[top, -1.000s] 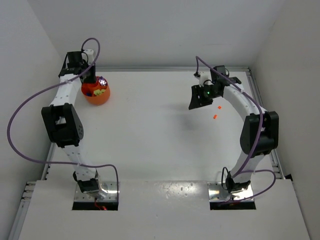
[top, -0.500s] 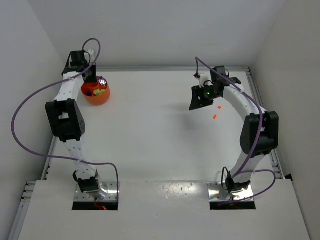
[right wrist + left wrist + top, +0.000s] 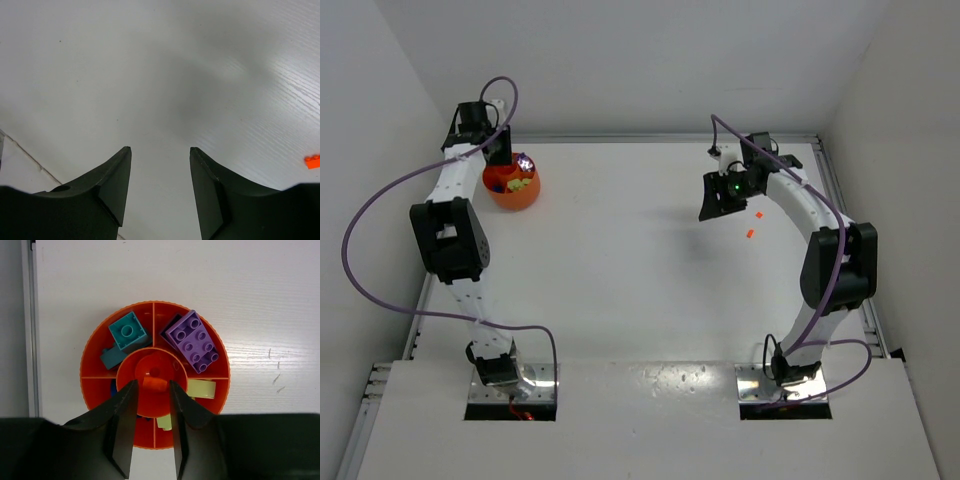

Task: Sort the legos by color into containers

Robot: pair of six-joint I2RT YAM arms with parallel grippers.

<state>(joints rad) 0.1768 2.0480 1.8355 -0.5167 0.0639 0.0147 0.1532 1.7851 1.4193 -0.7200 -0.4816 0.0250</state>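
Observation:
The round orange bowl [image 3: 513,196] stands at the far left and is split into compartments [image 3: 97,392]. It holds a teal brick [image 3: 128,331], a purple brick [image 3: 195,342], yellow-green bricks [image 3: 201,388] and an orange brick [image 3: 155,383] in its centre cup. My left gripper [image 3: 152,386] hangs over the bowl [image 3: 498,158], jaws slightly apart, with the orange brick showing between the tips and small gaps on both sides. My right gripper [image 3: 717,200] is open and empty above bare table [image 3: 160,150]. Two orange bricks [image 3: 750,234] [image 3: 758,214] lie just right of it; one shows at the right wrist view's edge [image 3: 312,161].
White walls close the table at the back and on both sides. A metal rail [image 3: 835,190] runs along the right edge, and another runs along the left edge [image 3: 29,340] beside the bowl. Purple cables loop off both arms.
The left arm's elbow link has shifted slightly toward the back while its gripper stays over the bowl. The right arm and the loose orange bricks have not moved.

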